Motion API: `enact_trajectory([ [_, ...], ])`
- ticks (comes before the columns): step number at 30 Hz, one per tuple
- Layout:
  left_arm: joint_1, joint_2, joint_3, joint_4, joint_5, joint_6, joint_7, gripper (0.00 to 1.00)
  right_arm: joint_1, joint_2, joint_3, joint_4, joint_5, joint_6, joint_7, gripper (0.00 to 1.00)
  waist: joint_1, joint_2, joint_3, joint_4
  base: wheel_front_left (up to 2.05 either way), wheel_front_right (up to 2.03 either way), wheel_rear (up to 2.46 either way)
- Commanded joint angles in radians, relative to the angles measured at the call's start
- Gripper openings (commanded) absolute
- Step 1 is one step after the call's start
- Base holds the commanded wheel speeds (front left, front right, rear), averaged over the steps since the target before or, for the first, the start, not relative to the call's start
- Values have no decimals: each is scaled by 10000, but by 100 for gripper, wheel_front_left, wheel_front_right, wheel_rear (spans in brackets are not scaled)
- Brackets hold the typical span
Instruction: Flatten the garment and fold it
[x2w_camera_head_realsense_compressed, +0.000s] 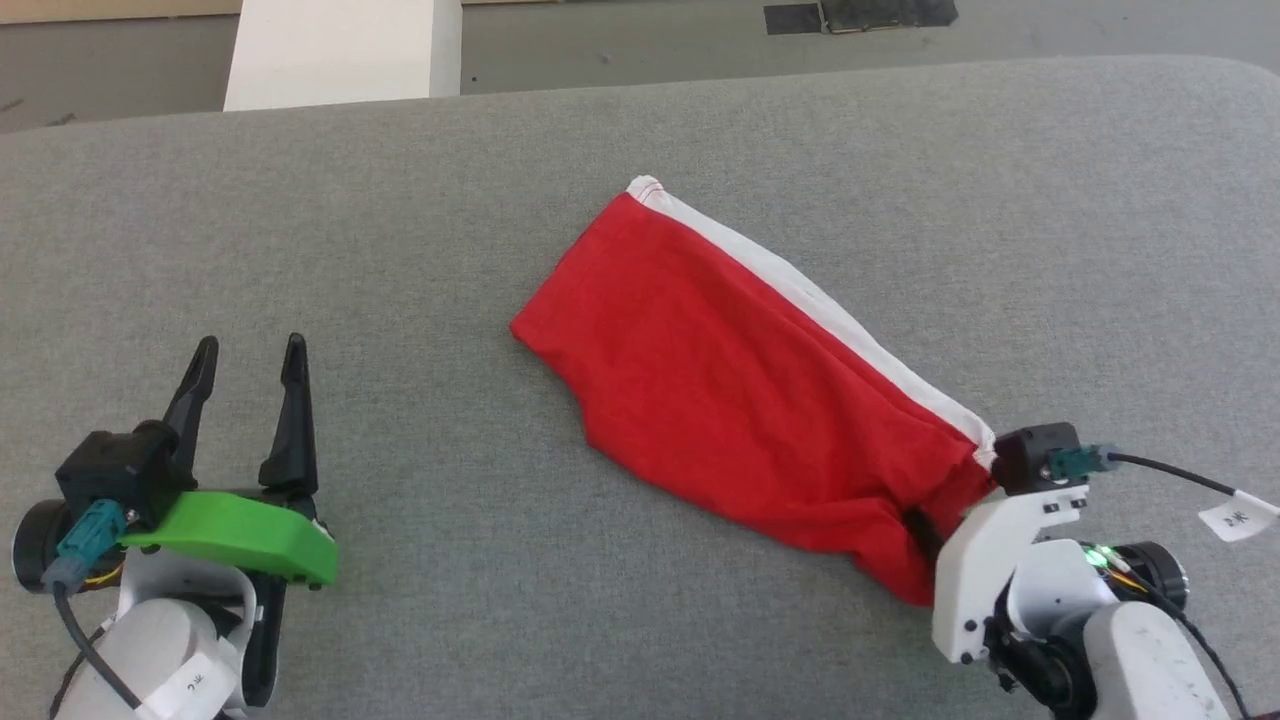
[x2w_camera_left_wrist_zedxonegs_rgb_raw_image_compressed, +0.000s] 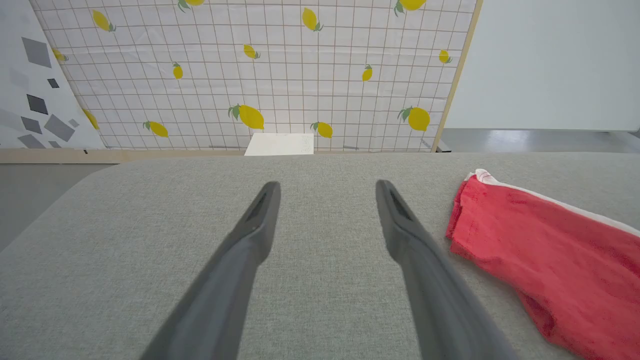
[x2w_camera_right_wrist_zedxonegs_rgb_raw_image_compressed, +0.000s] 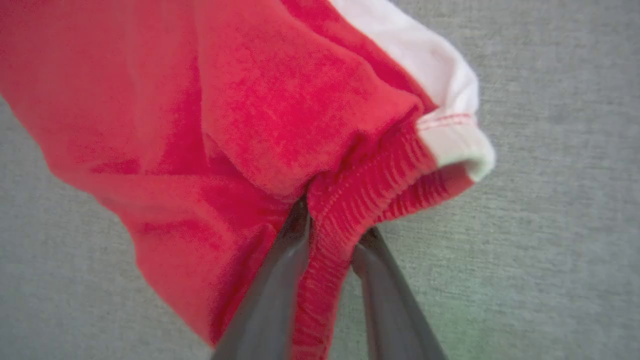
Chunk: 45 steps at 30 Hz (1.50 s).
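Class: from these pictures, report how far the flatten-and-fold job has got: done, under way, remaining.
Done: nothing folded; the garment lies rumpled on the grey surface. In hand: the right gripper pinches its ribbed red hem beside the white band. To do: the open left gripper stands apart from it; flattening and folding remain.
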Motion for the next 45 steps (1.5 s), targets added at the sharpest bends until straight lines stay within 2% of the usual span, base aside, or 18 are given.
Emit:
enact_trajectory([
  [1, 120, 4, -64, -17, -88, -6, 49, 100, 26, 122, 199, 351, 94, -11, 22, 0, 0, 0, -14, -37, 0, 0, 0],
  [7, -273, -74, -488, 86, -249, -285, 703, 100, -262, 122, 91, 294, 103, -11, -350, 0, 0, 0, -9, -269, 0, 0, 0],
  [8, -792, -243, -812, 304, -447, -447, 1436, 100, -397, 122, 75, 157, 140, -11, -445, 0, 0, 0, 66, -396, 0, 0, 0],
  [17, -3678, -675, -2107, 2585, -782, -1130, 4971, 100, -725, 122, 279, -157, 336, -11, -501, 0, 0, 0, 508, -733, 0, 0, 0],
  [18, -4463, -897, -2321, 3460, -978, -1262, 5939, 100, -827, 122, 389, -200, 401, -11, -534, 0, 0, 0, 706, -923, 0, 0, 0],
  [27, -5228, -1102, -2874, 4750, -1322, -1585, 7837, 100, -999, 122, 439, -134, 535, -11, -780, 0, 0, 0, 1168, -1354, 0, 0, 0],
  [28, -5205, -1131, -2919, 4829, -1412, -1662, 7995, 85, -994, 122, 425, -108, 543, -11, -808, 0, 0, 0, 1181, -1375, 0, 0, 0],
  [29, -5177, -1163, -2931, 4863, -1513, -1742, 8089, 20, -987, 122, 414, -86, 552, -11, -824, 0, 0, 0, 1191, -1390, 0, 0, 0],
  [30, -5139, -1190, -2943, 4899, -1613, -1813, 8185, 0, -980, 122, 396, -61, 557, -11, -847, 0, 0, 0, 1195, -1399, 0, 0, 0],
  [35, -4994, -1229, -2754, 4919, -1960, -1944, 8061, 0, -956, 122, 266, 47, 556, -11, -914, 0, 0, 0, 1087, -1341, 0, 0, 0],
  [45, -4365, -1349, -1638, 4298, -3115, -2266, 6810, 0, -1089, 122, -339, -36, 239, -11, -566, 0, 0, 0, 378, -880, 0, 0, 0],
])
